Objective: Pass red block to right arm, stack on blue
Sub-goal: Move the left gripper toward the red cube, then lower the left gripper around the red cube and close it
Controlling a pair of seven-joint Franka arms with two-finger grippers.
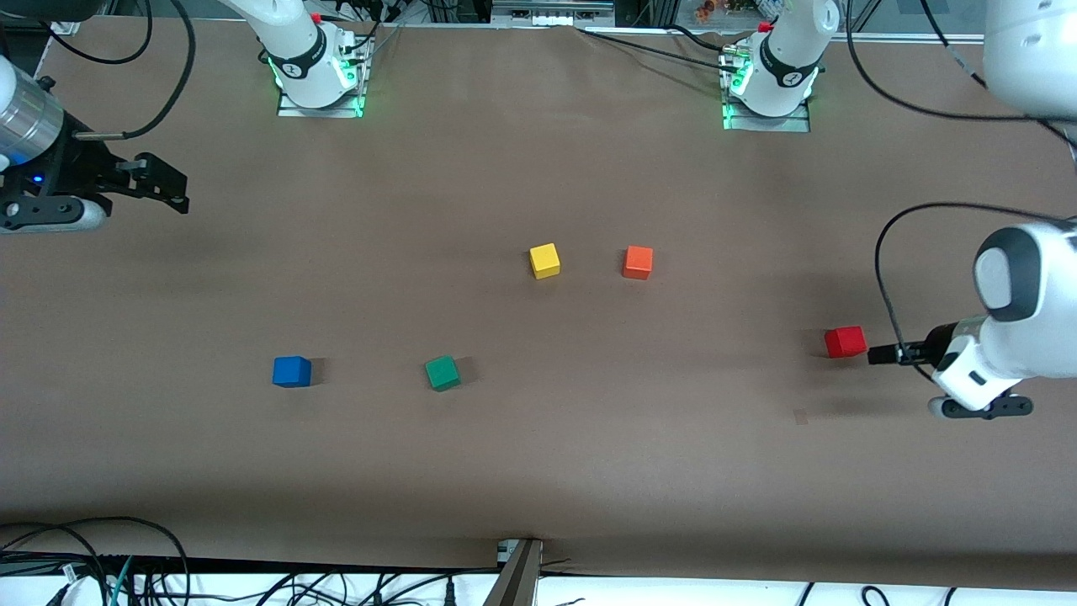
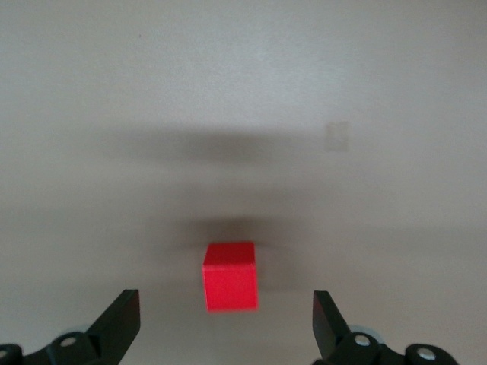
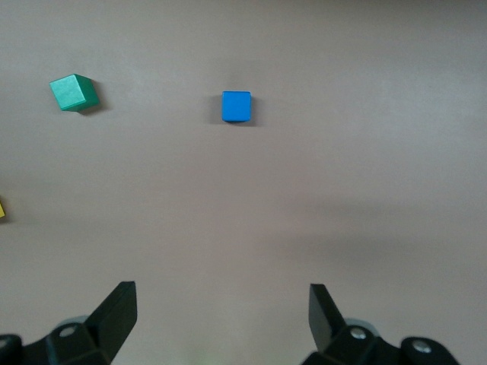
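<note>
The red block [image 1: 845, 342] lies on the table at the left arm's end. My left gripper [image 1: 885, 353] is still up in the air, coming to it, open and empty. In the left wrist view the red block [image 2: 230, 277] sits just ahead of the gap of the left gripper [image 2: 224, 315], not between the fingers. The blue block [image 1: 291, 371] lies toward the right arm's end, near the front camera. My right gripper [image 1: 167, 187] waits up in the air over the table's edge at its own end, open and empty. The right wrist view shows the right gripper [image 3: 221, 312] and, far ahead, the blue block [image 3: 236, 106].
A green cube [image 1: 442, 372] lies beside the blue block, toward the middle; it also shows in the right wrist view [image 3: 74, 92]. A yellow cube [image 1: 544, 260] and an orange cube [image 1: 637, 262] lie mid-table, farther from the front camera. Cables hang near the left arm's wrist.
</note>
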